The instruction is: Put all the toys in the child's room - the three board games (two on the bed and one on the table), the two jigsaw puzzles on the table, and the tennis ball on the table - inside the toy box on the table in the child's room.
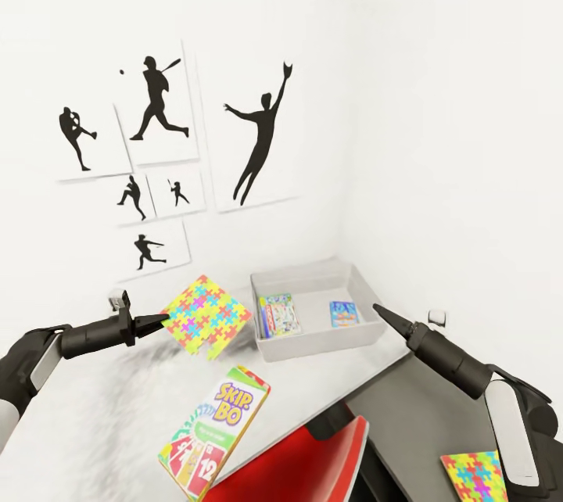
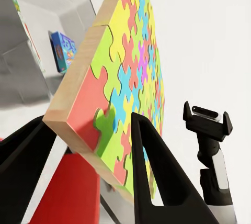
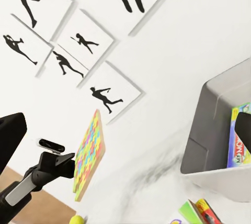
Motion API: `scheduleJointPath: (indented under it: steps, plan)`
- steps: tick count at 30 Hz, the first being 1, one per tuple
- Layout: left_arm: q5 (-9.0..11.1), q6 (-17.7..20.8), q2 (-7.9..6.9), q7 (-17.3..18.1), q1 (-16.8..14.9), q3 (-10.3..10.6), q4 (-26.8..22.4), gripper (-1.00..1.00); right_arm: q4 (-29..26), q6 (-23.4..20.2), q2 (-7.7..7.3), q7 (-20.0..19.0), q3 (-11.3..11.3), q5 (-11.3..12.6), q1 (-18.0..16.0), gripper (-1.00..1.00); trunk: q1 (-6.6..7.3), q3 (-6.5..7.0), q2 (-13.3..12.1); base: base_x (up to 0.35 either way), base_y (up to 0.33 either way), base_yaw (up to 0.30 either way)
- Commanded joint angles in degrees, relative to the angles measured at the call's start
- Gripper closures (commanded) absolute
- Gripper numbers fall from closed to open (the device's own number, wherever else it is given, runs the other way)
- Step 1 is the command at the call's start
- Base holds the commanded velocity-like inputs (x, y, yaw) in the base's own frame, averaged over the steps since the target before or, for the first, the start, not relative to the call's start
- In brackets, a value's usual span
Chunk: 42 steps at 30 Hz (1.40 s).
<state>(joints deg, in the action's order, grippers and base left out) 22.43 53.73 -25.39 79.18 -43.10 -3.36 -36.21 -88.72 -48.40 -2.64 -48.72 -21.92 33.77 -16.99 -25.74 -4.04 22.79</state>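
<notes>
Three board games showed in the head view: the Skip-Bo box (image 1: pixel 215 432) lay flat on the pale table (image 1: pixel 94 424) near its front edge, its long axis running from the near edge back towards the wall, while the white-blue game (image 1: pixel 279 314) and the smaller blue game (image 1: pixel 343 313) rested inside the grey toy box (image 1: pixel 313 346), well apart from each other. Two jigsaw puzzles were in sight. One puzzle (image 1: pixel 205 316) was held off the table just beside the toy box's left wall; the second puzzle (image 1: pixel 475 477) lay flat on the lower dark grey top (image 1: pixel 414 424). One tennis ball (image 3: pixel 77 220) peeped in at the edge of the right wrist view (only a sliver of yellow-green).

The left gripper (image 1: pixel 156 321) was clamped on the raised puzzle, one black finger (image 2: pixel 157 182) pressed against its coloured face and the other behind its wooden back, biting at a corner. The slab stood on edge and tilted, its coloured face turned towards the head camera, its far corner reaching towards the toy box.

The right gripper (image 1: pixel 385 313) hung above the toy box's right rim, touching nothing; its fingers stood wide apart, open and empty.

A red chair (image 1: pixel 313 463) sat below the table edge.
</notes>
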Motion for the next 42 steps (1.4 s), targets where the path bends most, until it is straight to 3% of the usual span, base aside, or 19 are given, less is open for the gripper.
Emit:
scheduleJointPath:
  steps: [1, 36, 40, 42]
  plan:
    - [0.15, 0.58, -0.01, 0.10, -0.05, 0.02, 0.00, 1.00, 0.01, -0.29, 0.00, -0.11, -0.06, 0.07, -0.06, -1.00, -0.04, -0.13, 0.13, 0.042, 0.000, 0.004]
    - [0.21, 0.53, 0.04, 0.10, -0.05, -0.04, 0.00, 1.00, 0.04, -0.31, -0.04, -0.21, -0.15, 0.03, -0.06, -1.00, -0.04, -0.13, 0.13, 0.025, -0.007, 0.000]
    - [0.15, 0.84, 0.88, -0.67, -0.36, -0.11, -0.20, 1.00, 0.03, -0.37, -0.01, -0.28, -0.89, 0.13, -0.06, -1.00, -0.04, -0.13, 0.13, 0.000, 0.000, 0.000]
    - [-0.02, 1.39, 3.12, -1.02, -0.78, 0.01, -1.46, 1.00, 0.03, -0.37, -0.02, -0.39, -1.62, 0.10, -0.06, -1.00, -0.04, -0.13, 0.13, 0.000, 0.000, 0.000]
